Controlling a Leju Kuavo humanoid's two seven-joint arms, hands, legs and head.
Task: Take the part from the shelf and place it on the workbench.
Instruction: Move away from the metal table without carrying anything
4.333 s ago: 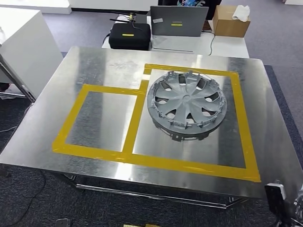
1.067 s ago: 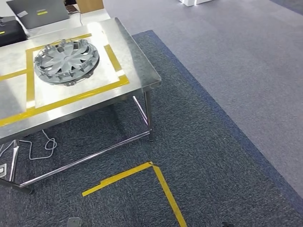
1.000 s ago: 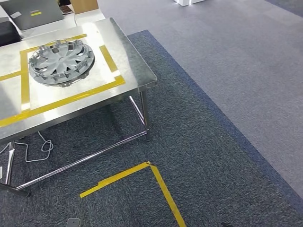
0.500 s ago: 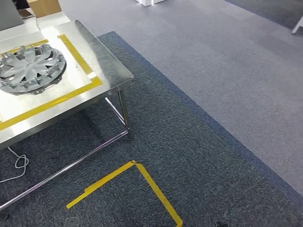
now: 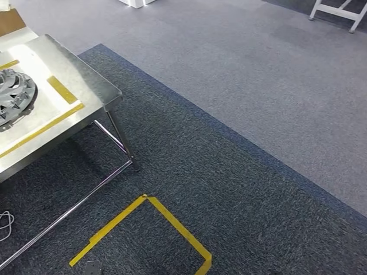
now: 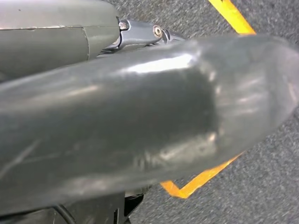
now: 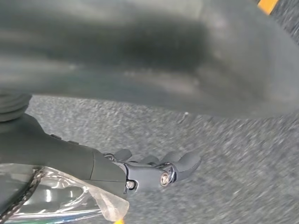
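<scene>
I can't read any words, numbers or signs here. The yellow tape on the carpet is plain, with no writing on it. The yellow tape on the metal table is plain too. The grey wheel cover on the table shows no brand that I can make out.

A robotics lab or test hall: grey carpet, yellow floor tape at six o'clock, and a steel workbench with taped zones at ten o'clock.
</scene>
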